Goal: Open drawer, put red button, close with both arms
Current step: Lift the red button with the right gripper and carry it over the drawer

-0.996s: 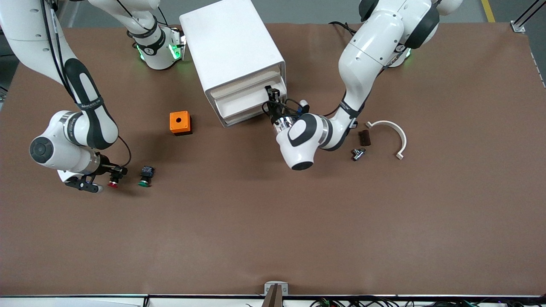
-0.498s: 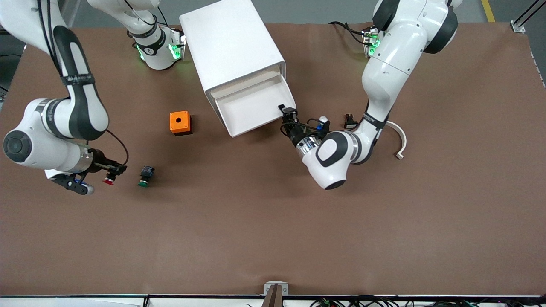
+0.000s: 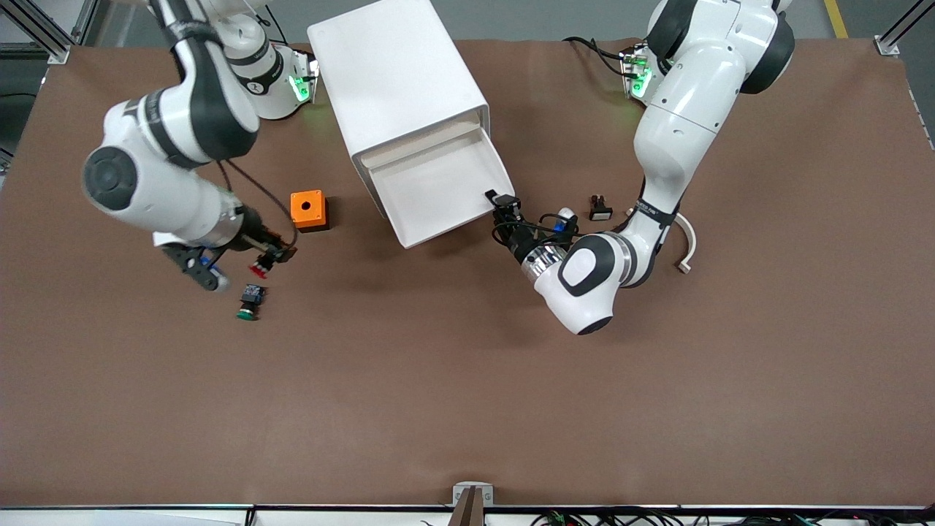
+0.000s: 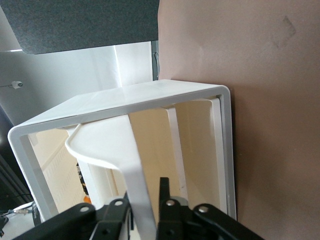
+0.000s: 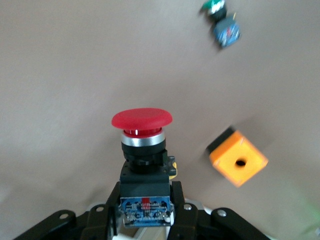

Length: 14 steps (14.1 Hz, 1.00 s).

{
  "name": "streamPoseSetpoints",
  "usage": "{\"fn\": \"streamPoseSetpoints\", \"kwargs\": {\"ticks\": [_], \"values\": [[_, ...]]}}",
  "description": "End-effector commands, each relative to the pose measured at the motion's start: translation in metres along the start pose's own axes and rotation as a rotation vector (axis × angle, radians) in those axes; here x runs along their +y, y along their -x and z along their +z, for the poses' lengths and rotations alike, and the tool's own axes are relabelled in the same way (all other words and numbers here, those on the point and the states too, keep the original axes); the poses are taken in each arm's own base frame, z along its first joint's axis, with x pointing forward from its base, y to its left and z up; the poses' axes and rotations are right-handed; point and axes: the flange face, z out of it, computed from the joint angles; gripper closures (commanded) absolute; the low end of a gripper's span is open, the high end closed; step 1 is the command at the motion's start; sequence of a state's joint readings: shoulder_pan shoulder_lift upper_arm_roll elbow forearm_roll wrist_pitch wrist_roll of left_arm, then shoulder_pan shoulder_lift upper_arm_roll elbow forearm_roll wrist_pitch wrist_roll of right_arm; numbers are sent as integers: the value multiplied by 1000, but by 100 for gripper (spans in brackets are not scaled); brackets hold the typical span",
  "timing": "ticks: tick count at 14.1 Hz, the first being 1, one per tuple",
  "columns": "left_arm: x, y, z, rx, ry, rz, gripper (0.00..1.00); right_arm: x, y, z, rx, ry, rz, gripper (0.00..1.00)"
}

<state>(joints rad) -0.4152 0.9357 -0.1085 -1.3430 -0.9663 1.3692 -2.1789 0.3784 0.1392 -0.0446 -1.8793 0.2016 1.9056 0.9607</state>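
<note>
Since a second ago the drawer (image 3: 445,193) slides well out of the white cabinet (image 3: 398,88), and the right arm swings from the frame's lower left up toward the centre-left, carrying its load.

Big to small now: the cabinet sits top centre, its drawer gaping toward the camera, ready to receive. The left gripper (image 3: 504,207) sits at the drawer's front lip (image 4: 137,200), fingers straddling the edge in the left wrist view; whether it grips or has let go, I cannot tell. The right gripper (image 3: 269,257) hangs over the table between the orange box (image 3: 308,210) and the green button (image 3: 250,301), clenched on the red button (image 5: 142,131), cap pointing away from the fingers so it drops in cleanly, I'd judge. No readable writing anywhere.
</note>
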Motion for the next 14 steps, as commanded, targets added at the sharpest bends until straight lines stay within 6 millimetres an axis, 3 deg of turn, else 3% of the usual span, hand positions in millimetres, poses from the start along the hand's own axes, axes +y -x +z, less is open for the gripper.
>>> {"fn": "streamPoseSetpoints", "kwargs": {"ticks": [1, 2, 5, 8, 11, 14], "values": [[4, -3, -13, -29, 0, 65, 13, -36, 74, 6, 3, -11, 77, 100], [-1, -1, -16, -35, 5, 138, 0, -47, 96, 11, 14, -27, 95, 100], [-14, 8, -28, -51, 21, 211, 0, -68, 149, 29, 27, -43, 137, 100], [-26, 12, -54, -76, 51, 321, 0, -76, 176, 41, 29, -31, 165, 100], [-42, 12, -79, -66, 105, 660, 0, -82, 200, 55, 36, -40, 205, 100], [-63, 10, -108, 0, 219, 896, 0, -90, 223, 85, 45, -57, 243, 100]]}}
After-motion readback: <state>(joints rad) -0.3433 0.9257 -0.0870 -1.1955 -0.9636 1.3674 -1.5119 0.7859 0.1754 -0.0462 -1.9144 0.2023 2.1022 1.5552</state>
